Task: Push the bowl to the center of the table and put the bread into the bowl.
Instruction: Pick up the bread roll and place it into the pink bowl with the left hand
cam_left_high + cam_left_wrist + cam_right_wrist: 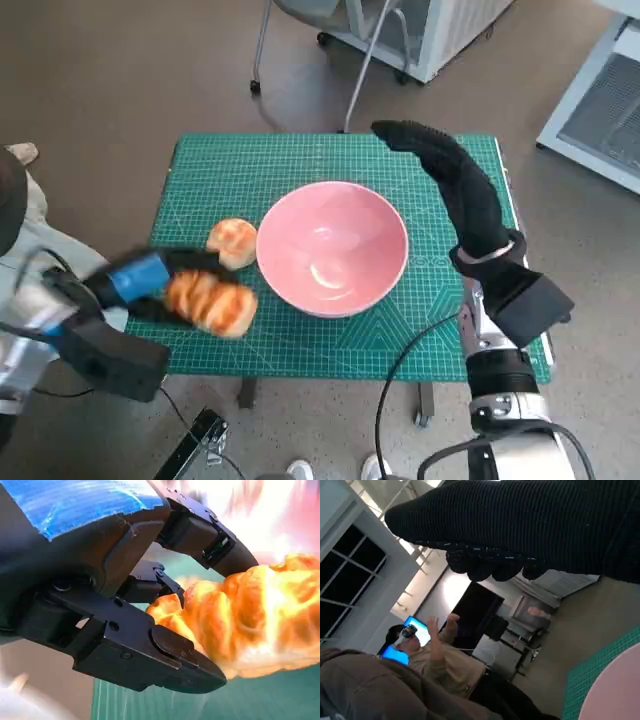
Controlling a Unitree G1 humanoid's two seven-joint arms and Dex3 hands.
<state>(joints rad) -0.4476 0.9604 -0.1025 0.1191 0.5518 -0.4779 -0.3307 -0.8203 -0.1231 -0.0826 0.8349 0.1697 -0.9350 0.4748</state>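
From the head view, you see the pink bowl (pixel 333 248) sitting near the middle of the green mat (pixel 300 160), and your left hand (pixel 150 278) holds a long bread (pixel 212 302) just left of it, beside a small round bun (pixel 233 242). The left wrist view shows the black fingers (pixel 185 667) wrapped around that bread, so I think your next move is to lift it over the rim and let go. In the right wrist view your gloved right hand (pixel 520 525) holds nothing, its fingers stretched out, off past the bowl's far right side.

Counted on desk (pixel 300 350), over green cutting mat (pixel 290 160): one pink bowl (pixel 333 248); two breads, namely one long braided loaf (pixel 212 303) and one small round bun (pixel 233 242). Two hands: left hand (pixel 150 280), right hand (pixel 455 180). Off the desk: two people (pixel 435 665) in the right wrist view, two white cabinets (pixel 440 30) on the floor.
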